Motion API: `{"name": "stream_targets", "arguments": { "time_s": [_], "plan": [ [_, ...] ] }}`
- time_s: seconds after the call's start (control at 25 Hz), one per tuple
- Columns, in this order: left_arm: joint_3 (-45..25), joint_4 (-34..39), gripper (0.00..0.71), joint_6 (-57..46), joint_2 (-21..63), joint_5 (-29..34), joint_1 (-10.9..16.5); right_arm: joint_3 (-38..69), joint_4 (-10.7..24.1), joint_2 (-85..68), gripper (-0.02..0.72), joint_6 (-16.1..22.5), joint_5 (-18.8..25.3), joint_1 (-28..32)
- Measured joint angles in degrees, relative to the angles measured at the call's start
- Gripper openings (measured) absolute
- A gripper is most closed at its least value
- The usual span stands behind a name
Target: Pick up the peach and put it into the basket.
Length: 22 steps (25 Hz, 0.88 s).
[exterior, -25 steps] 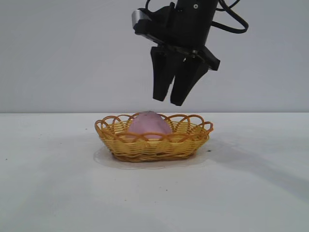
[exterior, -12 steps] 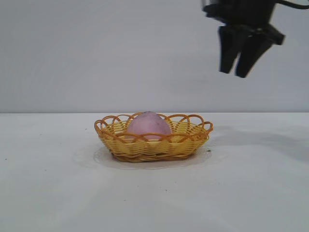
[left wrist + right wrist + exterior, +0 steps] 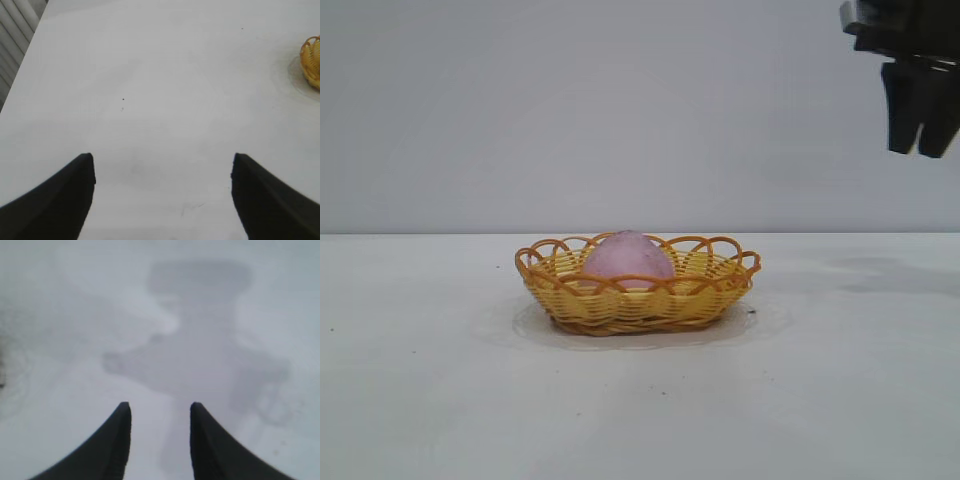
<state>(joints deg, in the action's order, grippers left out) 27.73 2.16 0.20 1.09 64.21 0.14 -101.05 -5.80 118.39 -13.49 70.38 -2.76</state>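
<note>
- The rounded, pale pink-purple matte peach (image 3: 628, 256) lies inside the shallow oval yellow-orange wicker basket (image 3: 638, 300), at the centre of the frame on the white counter (image 3: 430, 400).
- The black right gripper (image 3: 921, 150) hangs at the upper right corner, well apart from the basket — its fingers part-open and holding nothing.
- The left gripper (image 3: 162, 172) rests over bare counter, fingers spread wide and empty; the basket's edge shows at the right edge of its wrist view.
- Judged from this, the placing step is done; what remains is clearing the right arm away.
- No brand, label or writing is readable anywhere.
</note>
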Motion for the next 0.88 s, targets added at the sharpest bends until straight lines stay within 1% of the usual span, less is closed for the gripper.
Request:
{"name": "stream_targets", "arguments": {
  "time_s": [0.04,0.08,0.12,0.2,0.48,0.88],
  "plan": [
    [0.0,0.0,0.535,0.0,0.0,0.0,0.0,0.0,2.4,0.0,0.269,4.6,0.0,0.0],
    [0.0,0.0,0.535,0.0,0.0,0.0,0.0,0.0,4.8,0.0,0.269,7.8,0.0,0.0],
    [0.0,0.0,0.535,0.0,0.0,0.0,0.0,0.0,6.1,0.0,0.269,9.8,0.0,0.1],
    [0.0,0.0,0.535,0.0,0.0,0.0,0.0,0.0,6.9,0.0,0.269,11.6,0.0,0.1],
    [0.0,0.0,0.535,0.0,0.0,0.0,0.0,2.1,7.5,-3.7,0.269,12.4,0.0,0.0],
    [0.0,0.0,0.535,0.0,0.0,0.0,0.0,12.8,7.5,-24.8,0.269,12.6,0.4,0.0]
  ]
}}
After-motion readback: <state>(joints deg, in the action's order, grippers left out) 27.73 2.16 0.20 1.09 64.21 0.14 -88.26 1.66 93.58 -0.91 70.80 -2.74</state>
